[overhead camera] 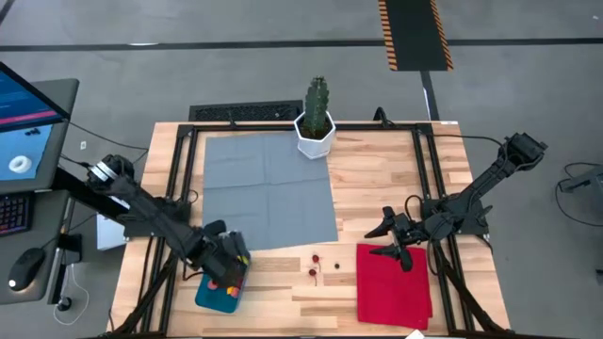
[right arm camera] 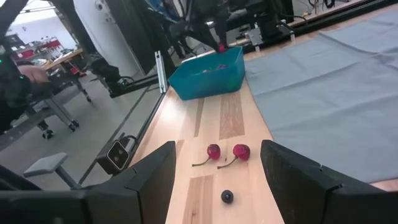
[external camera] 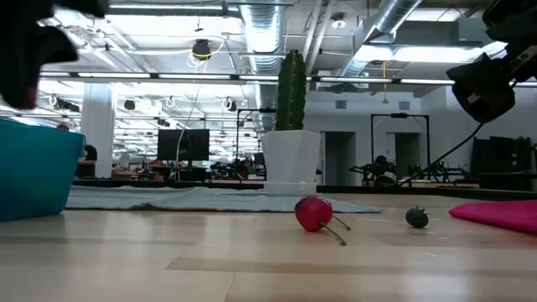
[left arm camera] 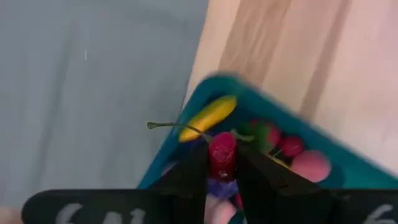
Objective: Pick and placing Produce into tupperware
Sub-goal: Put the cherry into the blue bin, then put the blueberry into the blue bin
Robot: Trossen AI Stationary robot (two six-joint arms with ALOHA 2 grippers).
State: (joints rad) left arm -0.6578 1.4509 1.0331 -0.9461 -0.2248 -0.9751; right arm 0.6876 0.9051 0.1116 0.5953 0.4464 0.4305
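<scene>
Left arm stretched in from the counter's left edge, bent at the elbow, its gripper [overhead camera: 224, 259] hanging over the teal tupperware [overhead camera: 209, 298] near the front left corner of the counter [overhead camera: 377, 169]. Left gripper pinching a small red cherry [left arm camera: 222, 151] between its fingers [left arm camera: 189, 177], stem poking out sideways, directly above the open container. Right arm angled in from the right side, its gripper [overhead camera: 396, 243] spread and empty, poised at the top edge of the red cloth [overhead camera: 394, 287]. From overhead, only a few colored specks visible inside the tupperware, and tiny dark-red bits [overhead camera: 314, 271] lying on bare wood between the container and the cloth. In the left wrist view, contents plain: a yellow banana [left arm camera: 208, 117], pink and red pieces [left arm camera: 310, 165], something purple just under the held cherry. In the right wrist view, two red cherries [right arm camera: 214, 151] with stems side by side on the wood, plus a small dark berry [right arm camera: 227, 196] nearer the camera, all well apart from the tupperware [right arm camera: 208, 74] farther along the counter beside the grey mat [right arm camera: 323, 87]. At counter height, one red cherry [external camera: 314, 213] and the dark berry [external camera: 416, 217] resting on the wood, the cactus in a white pot [external camera: 291, 159] behind them, the teal wall [external camera: 33, 172] at the left edge.
</scene>
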